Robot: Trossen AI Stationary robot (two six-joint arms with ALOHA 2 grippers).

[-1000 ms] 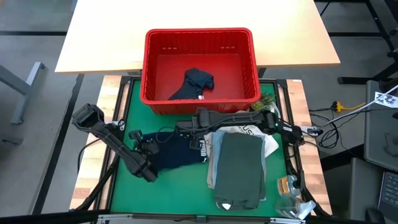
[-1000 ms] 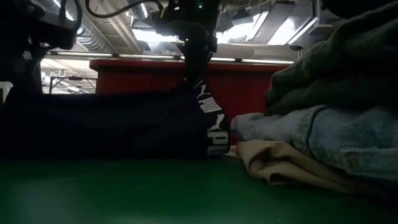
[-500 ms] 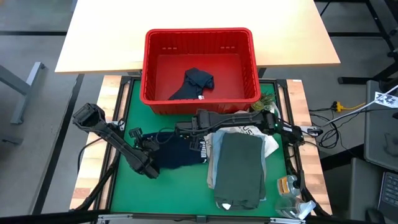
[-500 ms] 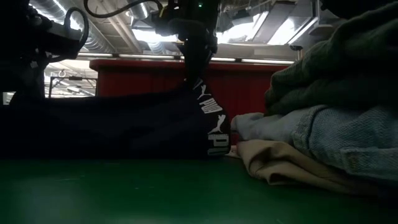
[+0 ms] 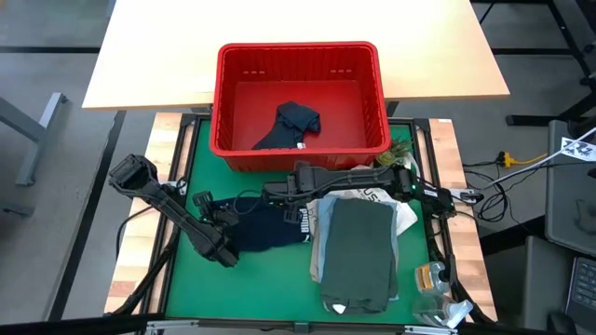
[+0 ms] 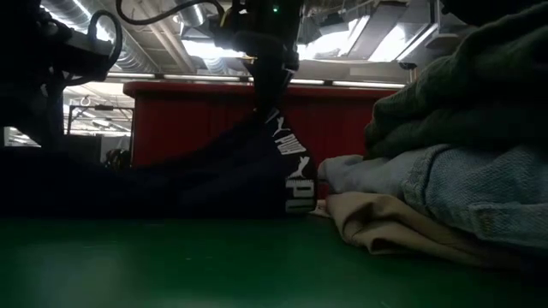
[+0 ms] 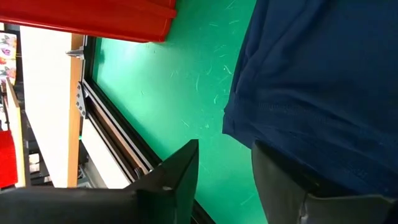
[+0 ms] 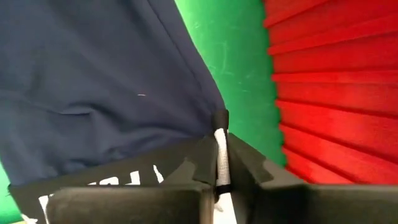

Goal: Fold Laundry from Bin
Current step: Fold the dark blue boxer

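The navy shorts [image 5: 265, 230] lie on the green desk [image 5: 279, 288] just in front of the red bin [image 5: 300, 93], beside a stack of folded garments [image 5: 358, 251]. The right pincer [image 8: 221, 163] is clamped on their white-lettered waistband edge. The left pincer [image 7: 227, 177] stands with its fingers parted at the shorts' opposite edge. Another dark garment [image 5: 291, 126] rests inside the bin.

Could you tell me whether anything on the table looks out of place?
The navy shorts lie bunched, pinched at the waistband by the right gripper; the left gripper stands open at their hem. One dark garment remains in the bin.
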